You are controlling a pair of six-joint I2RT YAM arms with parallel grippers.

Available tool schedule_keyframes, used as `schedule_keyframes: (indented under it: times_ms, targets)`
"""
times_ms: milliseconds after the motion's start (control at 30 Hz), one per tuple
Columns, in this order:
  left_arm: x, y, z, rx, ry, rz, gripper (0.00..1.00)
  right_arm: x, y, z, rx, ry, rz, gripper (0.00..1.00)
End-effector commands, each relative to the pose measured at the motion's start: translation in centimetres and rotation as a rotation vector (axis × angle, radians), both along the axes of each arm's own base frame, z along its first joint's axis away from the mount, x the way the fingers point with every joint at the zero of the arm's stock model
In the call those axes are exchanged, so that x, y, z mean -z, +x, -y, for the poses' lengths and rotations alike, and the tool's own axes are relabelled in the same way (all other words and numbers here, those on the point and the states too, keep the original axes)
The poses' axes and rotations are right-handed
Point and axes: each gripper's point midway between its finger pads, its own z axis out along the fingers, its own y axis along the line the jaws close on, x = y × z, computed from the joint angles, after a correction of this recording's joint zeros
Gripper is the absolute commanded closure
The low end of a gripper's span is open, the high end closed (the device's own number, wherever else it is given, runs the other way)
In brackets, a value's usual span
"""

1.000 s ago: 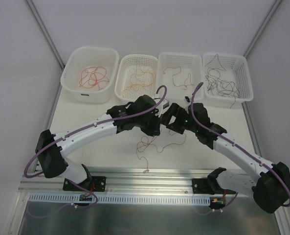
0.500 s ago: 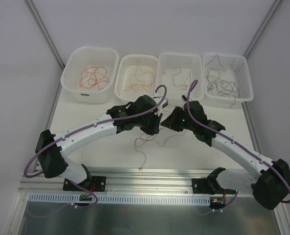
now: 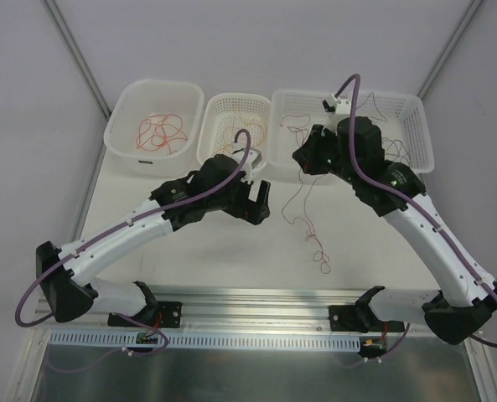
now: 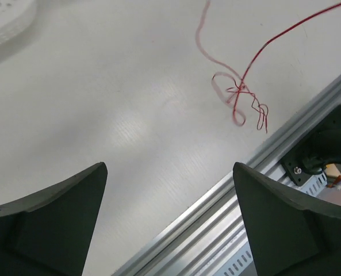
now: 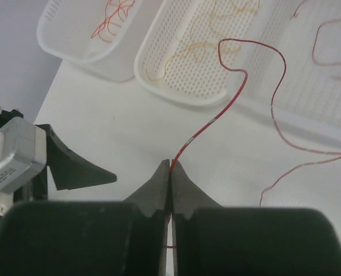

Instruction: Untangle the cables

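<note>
1. Right wrist view: the right jaws are pressed shut on a thin red cable [image 5: 216, 121]. It comes out between the meeting tips and curls away toward the baskets (no gap shows between the tips).
2. In the top external view those jaws hang over the far half of the surface [image 3: 189, 251], just in front of the third basket [image 3: 286, 105]. The held cable drops from them in a loose, squiggly line. Its lower part lies on the surface right of centre, reaching toward the near edge.
3. In the left wrist view the left jaws stand wide apart and hold nothing, with bare white surface between them. Beyond them lies the cable's knotted end [image 4: 239, 92] (a few small loops). It sits just short of the aluminium rail [image 4: 228, 190] along the near edge.
4. Seen from above, the left jaws sit over the middle of the surface, in front of the second basket [image 3: 210, 146]. They are near the hanging strand but apart from it.
5. Four containers line the far edge:
   - a solid tub [image 3: 118, 126] at the far-left corner holding red-orange cables [image 3: 160, 132];
   - the second basket with orange cables [image 3: 240, 126];
   - the third with dark red cables [image 3: 294, 130];
   - the fourth basket [image 3: 420, 134] at the far-right corner with black cables [image 3: 372, 102] (partly hidden by the right arm).
</note>
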Motion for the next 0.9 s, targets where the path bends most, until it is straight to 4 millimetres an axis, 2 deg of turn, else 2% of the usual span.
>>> schedule_keyframes:
  times_ms: [0,33,67,100,133,167,233,267,300,367,400,467,500,533,600,633,667,700,733,767,833,867]
  targets:
    - [-0.9,1.8,-4.2,-0.129,-0.015,0.044,0.06,-3.2,2.0,2.2,-0.019,-0.237,0.163,0.99]
    - [0.5,2.8,-6.3,-0.188,0.004,0.023,0.01,-3.9,2.7,2.4,-0.008,-0.26,0.187,0.99]
    - [0.3,2.8,-7.2,-0.203,-0.017,0.017,0.01,-4.2,3.8,2.5,0.011,-0.29,0.209,0.99]
    - [0.6,3.0,-8.1,-0.225,-0.021,0.006,0.01,-5.5,4.8,3.1,0.034,-0.301,0.248,0.99]
    - [1.7,3.2,-9.4,-0.252,-0.008,-0.01,0.01,-6.6,5.7,3.2,0.037,-0.315,0.296,0.99]
    - [1.6,3.8,-11.1,-0.302,-0.014,-0.001,0.01,-6.3,7.0,3.0,0.036,-0.336,0.295,0.99]
    - [2.8,4.0,-13.2,-0.336,0.018,0.003,0.01,-8.6,8.7,3.8,0.063,-0.348,0.367,0.99]
    - [2.6,4.5,-14.8,-0.38,0.019,0.021,0.01,-8.1,10.0,3.5,0.063,-0.367,0.368,0.99]
    - [3.4,4.5,-15.8,-0.402,0.042,0.02,0.01,-8.5,11.1,4.2,0.086,-0.376,0.382,0.99]
    - [3.8,4.7,-17.5,-0.427,0.07,0.041,0.01,-9.2,13.0,4.0,0.077,-0.372,0.42,0.99]
    - [4.0,5.0,-18.6,-0.456,0.084,0.048,0.01,-7.6,15.0,4.5,0.09,-0.389,0.388,0.99]
    - [5.2,5.0,-20.1,-0.468,0.138,0.054,0.01,-6.7,17.2,4.6,0.096,-0.365,0.387,0.99]
    - [5.6,5.0,-20.6,-0.472,0.151,0.055,0.01,-5.8,18.6,5.6,0.122,-0.369,0.373,0.99]
    - [6.6,5.1,-21.7,-0.496,0.19,0.055,0.01,-4.5,20.3,5.6,0.14,-0.369,0.369,0.99]
    - [7.0,5.4,-21.8,-0.505,0.186,0.075,0.01,-2.9,22.5,6.9,0.175,-0.365,0.342,0.99]
    - [8.1,5.1,-21.8,-0.5,0.189,0.059,0.01,-0.3,24.1,6.8,0.171,-0.379,0.29,0.95]
    - [8.2,5.4,-21.7,-0.503,0.18,0.071,0.01,-0.8,24.9,7.0,0.179,-0.368,0.292,0.9]
    - [9.3,5.2,-21.9,-0.507,0.195,0.057,0.01,0.1,25.6,7.7,0.195,-0.364,0.261,0.84]
    - [9.5,5.2,-22.1,-0.503,0.211,0.06,0.01,1.5,26.0,7.8,0.188,-0.373,0.216,0.65]
    - [10.0,5.3,-22.5,-0.51,0.24,0.057,0.01,2.0,26.7,7.8,0.178,-0.371,0.204,0.53]
    - [10.1,5.4,-22.9,-0.522,0.259,0.06,0.01,2.8,26.6,8.2,0.177,-0.387,0.173,0.35]
    - [10.2,5.5,-23.1,-0.525,0.268,0.06,0.01,2.8,26.2,8.6,0.183,-0.395,0.167,0.31]
